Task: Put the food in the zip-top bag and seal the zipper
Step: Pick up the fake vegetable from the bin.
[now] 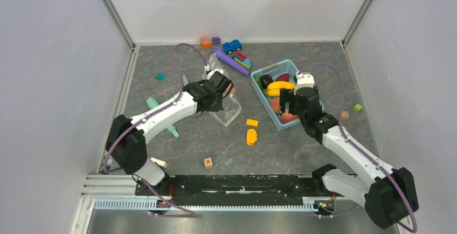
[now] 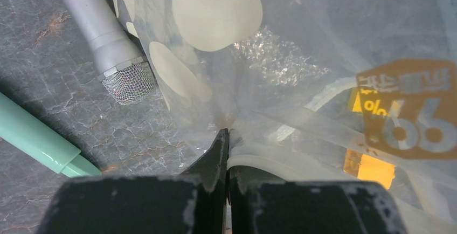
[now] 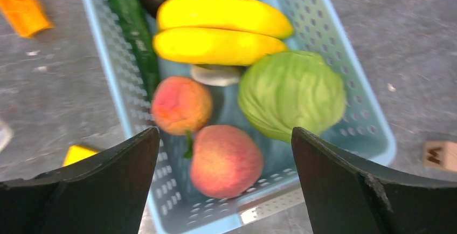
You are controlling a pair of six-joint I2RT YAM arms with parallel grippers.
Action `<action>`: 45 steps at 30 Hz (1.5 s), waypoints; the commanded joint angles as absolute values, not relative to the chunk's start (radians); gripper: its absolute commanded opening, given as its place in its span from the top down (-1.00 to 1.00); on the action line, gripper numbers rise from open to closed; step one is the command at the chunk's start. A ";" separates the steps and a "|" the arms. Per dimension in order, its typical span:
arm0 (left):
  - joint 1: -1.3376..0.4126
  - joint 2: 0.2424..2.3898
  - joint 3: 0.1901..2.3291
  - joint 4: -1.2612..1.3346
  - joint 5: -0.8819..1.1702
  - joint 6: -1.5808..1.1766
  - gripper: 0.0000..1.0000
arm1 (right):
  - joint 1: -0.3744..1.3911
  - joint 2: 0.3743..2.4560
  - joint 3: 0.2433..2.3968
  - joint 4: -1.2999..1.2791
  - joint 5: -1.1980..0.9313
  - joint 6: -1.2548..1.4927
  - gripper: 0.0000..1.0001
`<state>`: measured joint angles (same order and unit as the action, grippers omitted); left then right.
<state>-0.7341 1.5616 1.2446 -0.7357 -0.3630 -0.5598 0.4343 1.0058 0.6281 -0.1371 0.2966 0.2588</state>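
While left tool (image 2: 226,137) is clenched on zip-top bag (image 2: 280,56) edge, right tool (image 3: 225,134) hangs released over light-blue basket (image 3: 372,137) at bag's 3 o'clock; food (image 3: 221,29) sits inside the basket.

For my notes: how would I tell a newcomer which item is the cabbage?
Find the light blue basket on the right side of the table. In the right wrist view, the cabbage sits by its right wall, below the bananas and beside two peaches. It is the only round, pale green ball; the other green item is a long dark cucumber.
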 commanded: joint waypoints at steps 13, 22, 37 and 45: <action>-0.729 1.498 1.216 -0.688 -0.272 -0.530 0.96 | 0.314 1.318 0.763 -0.153 0.579 0.271 -0.88; -0.729 1.473 1.201 -0.661 -0.228 -0.530 0.96 | 0.296 1.346 0.731 -0.067 0.453 0.221 -0.02; -0.729 1.423 1.157 -0.603 -0.199 -0.573 0.96 | 0.294 1.164 0.702 -0.078 0.395 0.161 1.00; -0.729 1.399 1.110 -0.577 -0.198 -0.561 0.96 | 0.296 0.960 0.691 -0.046 0.014 0.088 1.00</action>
